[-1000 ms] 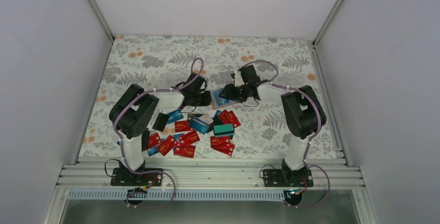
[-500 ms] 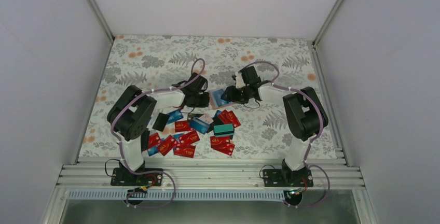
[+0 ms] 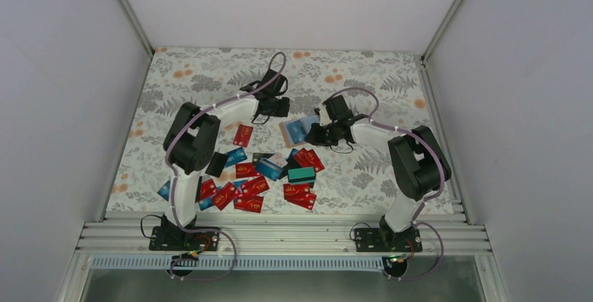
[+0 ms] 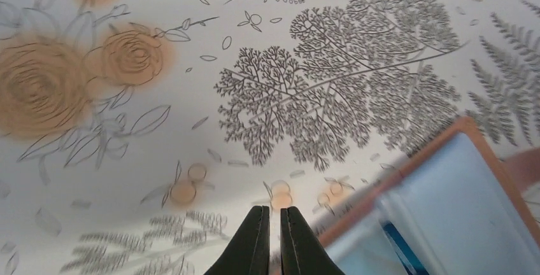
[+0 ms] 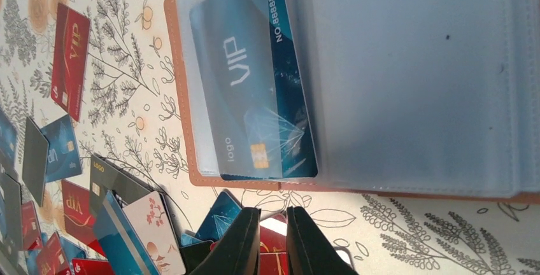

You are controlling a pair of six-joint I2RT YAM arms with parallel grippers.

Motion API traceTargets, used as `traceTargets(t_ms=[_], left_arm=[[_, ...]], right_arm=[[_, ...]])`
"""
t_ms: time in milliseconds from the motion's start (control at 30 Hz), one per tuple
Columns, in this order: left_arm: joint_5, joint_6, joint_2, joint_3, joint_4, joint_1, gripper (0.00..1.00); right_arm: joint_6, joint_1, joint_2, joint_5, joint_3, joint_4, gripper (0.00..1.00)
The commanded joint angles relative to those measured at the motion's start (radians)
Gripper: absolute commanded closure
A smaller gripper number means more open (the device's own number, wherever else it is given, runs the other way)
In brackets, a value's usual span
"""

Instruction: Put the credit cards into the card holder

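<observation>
The tan card holder (image 3: 295, 131) lies open on the table, light blue-grey inside (image 5: 414, 77), with a blue VIP card (image 5: 255, 97) in its clear pocket. My right gripper (image 3: 312, 134) hovers at its near right edge; in the right wrist view this gripper (image 5: 272, 210) has its jaws drawn nearly together with nothing between them. My left gripper (image 3: 282, 108) is beyond the holder, off its far left corner. In its own view it (image 4: 274, 214) is shut and empty, with the holder (image 4: 446, 211) to its right. Several credit cards (image 3: 255, 180), mostly red, lie scattered nearer the arm bases.
A single red card (image 3: 243, 135) lies left of the holder. A teal card (image 3: 301, 173) and a black card (image 3: 216, 163) sit in the pile. A pale blossom-print card (image 5: 153, 230) lies beside my right fingers. Grey walls enclose the floral table (image 3: 377, 85).
My left arm has swung up and away from the holder toward the far side, uncovering a red card. The right gripper's jaws have closed and it has shifted slightly nearer.
</observation>
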State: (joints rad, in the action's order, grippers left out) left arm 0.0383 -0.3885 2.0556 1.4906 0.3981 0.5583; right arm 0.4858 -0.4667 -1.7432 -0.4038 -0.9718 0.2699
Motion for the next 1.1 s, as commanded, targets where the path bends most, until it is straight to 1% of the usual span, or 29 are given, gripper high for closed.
traceTargets(t_ms=[0,67,200,433,633,767,833,1067], left_arm=[[0.081,0.078,0.124,0.121,0.074,-0.02,0.92],[0.103,0.091,0.165,0.158,0.085,-0.024,0.92],[0.151,0.109,0.217,0.199,0.094,-0.024,0.92],[0.177,0.108,0.22,0.164,0.087,-0.024,0.92],[0.197,0.105,0.204,0.106,0.064,-0.026,0.92],[0.219,0.097,0.2,0.075,0.057,-0.024,0.92],[0.236,0.084,0.187,0.036,0.041,-0.022,0.94],[0.31,0.008,0.124,-0.145,-0.057,-0.019,0.94]], right_arm=[[0.003,-0.037,0.02,0.051,0.011,0.021,0.88],[0.011,-0.049,0.016,0.062,0.01,0.023,0.9],[0.027,-0.07,-0.004,0.063,0.004,0.014,0.92],[0.046,-0.096,-0.069,0.076,-0.025,-0.011,0.93],[0.06,-0.099,-0.105,0.089,-0.049,-0.035,0.96],[0.101,-0.101,-0.114,0.078,-0.05,-0.068,0.96],[0.126,-0.099,-0.116,0.066,-0.044,-0.093,0.96],[0.224,-0.099,-0.118,0.044,-0.001,-0.192,0.96]])
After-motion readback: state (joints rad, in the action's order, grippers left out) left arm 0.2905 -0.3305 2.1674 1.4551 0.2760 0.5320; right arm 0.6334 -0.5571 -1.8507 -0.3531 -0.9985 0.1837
